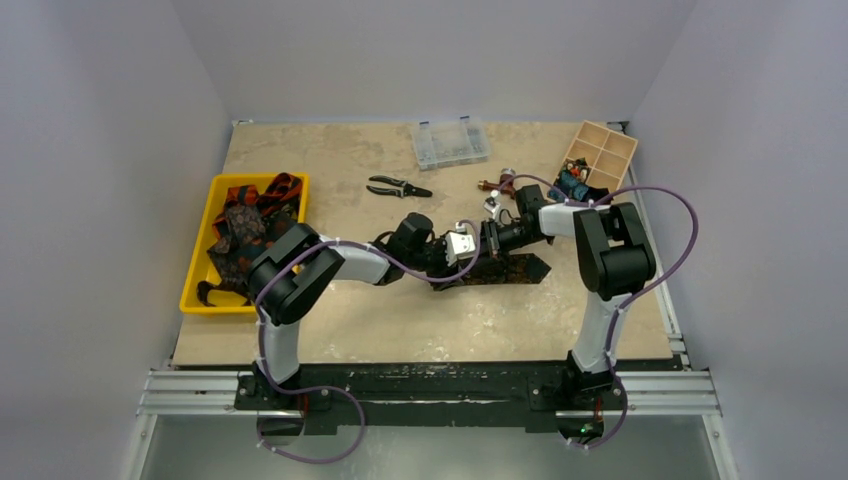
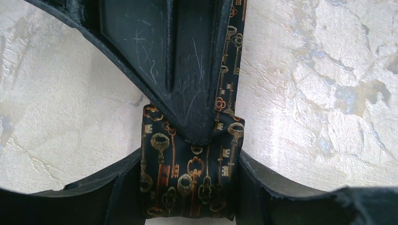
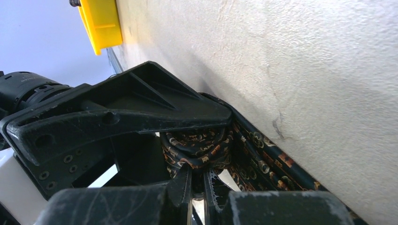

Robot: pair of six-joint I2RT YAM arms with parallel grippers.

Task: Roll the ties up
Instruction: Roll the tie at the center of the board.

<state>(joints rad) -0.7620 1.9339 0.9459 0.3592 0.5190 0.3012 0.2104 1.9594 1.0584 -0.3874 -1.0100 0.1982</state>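
A black tie with gold and orange keys (image 1: 512, 268) lies at the table's middle, one end wound into a small roll (image 2: 187, 173). My left gripper (image 2: 188, 161) is half open around the roll, one finger by each flat side; in the top view it (image 1: 463, 258) sits at the tie's left end. My right gripper (image 3: 201, 176) is shut on the roll (image 3: 199, 147), its fingertips pinching the coil's edge, and one of its fingers (image 2: 178, 70) lies over the roll. The unrolled length (image 3: 265, 161) runs off along the table. More ties (image 1: 245, 225) lie heaped in a yellow bin.
The yellow bin (image 1: 195, 290) stands at the left edge. Black-handled pliers (image 1: 398, 187) lie behind the grippers. A clear plastic box (image 1: 450, 143) is at the back. A wooden divided tray (image 1: 605, 150) at the back right holds some rolled items. Small parts (image 1: 497, 185) lie near it.
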